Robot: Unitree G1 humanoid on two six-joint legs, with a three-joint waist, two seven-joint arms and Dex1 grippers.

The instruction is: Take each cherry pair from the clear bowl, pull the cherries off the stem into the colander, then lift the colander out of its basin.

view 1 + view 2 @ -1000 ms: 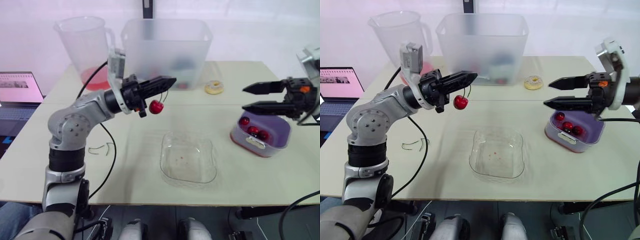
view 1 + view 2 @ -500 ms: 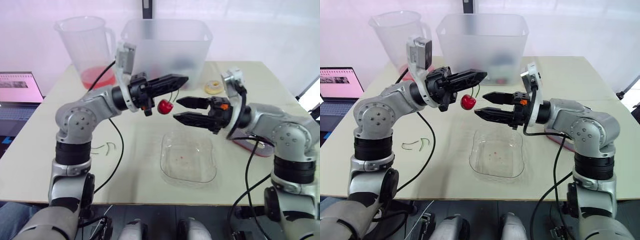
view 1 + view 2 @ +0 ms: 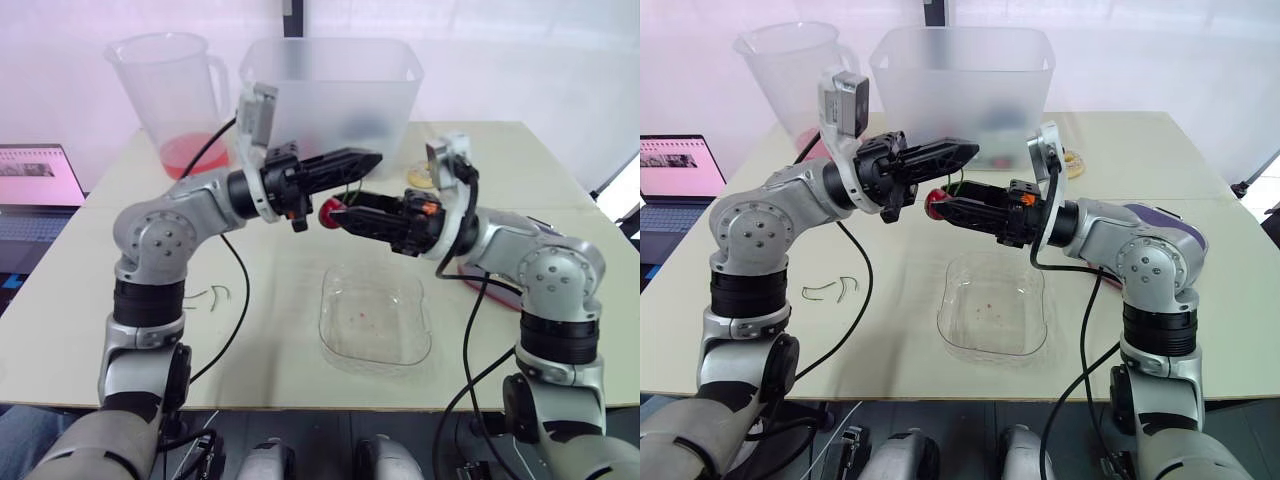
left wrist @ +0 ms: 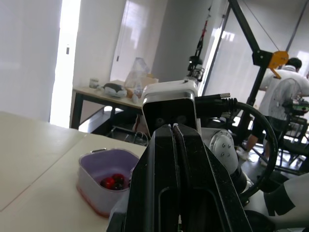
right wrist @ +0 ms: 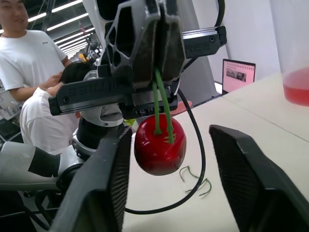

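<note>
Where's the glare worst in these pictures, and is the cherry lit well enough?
Head views: the wall behind the frosted bin is washed out white. Left wrist view: the tall bright strip is blown out. Right wrist view: the cherry, hanging from the left claw, is evenly lit with a soft highlight.

It was a robotics lab or test workshop, not a home: the pale worktable (image 3: 60,330) stood before a white backdrop (image 3: 520,50), with a laptop (image 3: 35,180) open at one end. Around it were a black metal rig (image 4: 245,26), a cluttered bench (image 4: 96,93), ceiling strip lights (image 5: 72,6) and a person (image 5: 26,72) in a white T-shirt close by
</note>
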